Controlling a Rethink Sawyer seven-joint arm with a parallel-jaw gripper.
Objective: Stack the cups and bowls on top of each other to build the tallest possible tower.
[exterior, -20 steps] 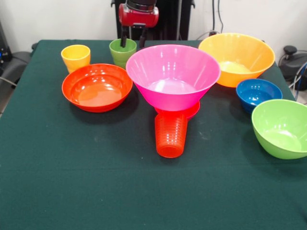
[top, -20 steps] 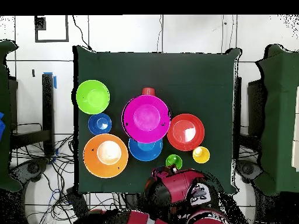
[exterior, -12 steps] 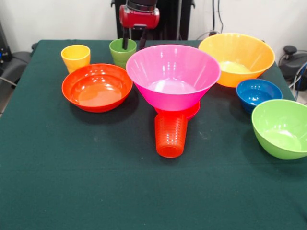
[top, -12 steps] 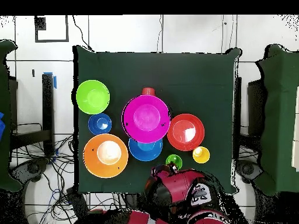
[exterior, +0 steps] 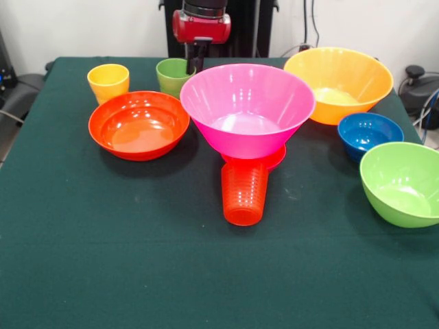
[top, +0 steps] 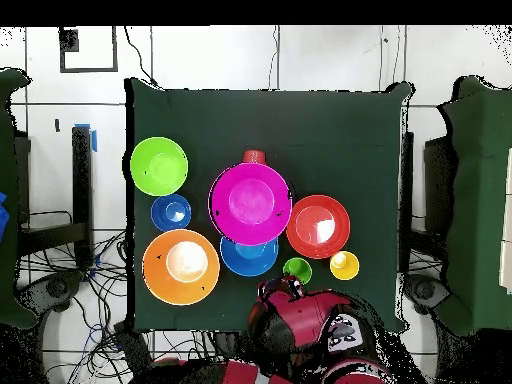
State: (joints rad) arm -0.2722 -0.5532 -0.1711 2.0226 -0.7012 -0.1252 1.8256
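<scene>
Hand (exterior: 194, 64) hangs by the green cup's (exterior: 171, 74) rim at the table's far side — fingers look closed on it, holding the cup. Best to keep them squeezed on that rim and lift.

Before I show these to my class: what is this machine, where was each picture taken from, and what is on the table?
It is a robot arm, red and black, ending in a gripper, a two-fingered pincer. One picture faces the robot across the table; the other looks straight down from above.

On the green cloth are plastic dishes for tower building: a large pink bowl resting on smaller pieces, a ribbed orange-red cup in front of it, a yellow cup, a red-orange bowl, a yellow-orange bowl, a small dark blue bowl and a lime green bowl. The overhead view also shows a medium blue bowl.

The gripper seems pinched on the rim of the light green cup.
</scene>
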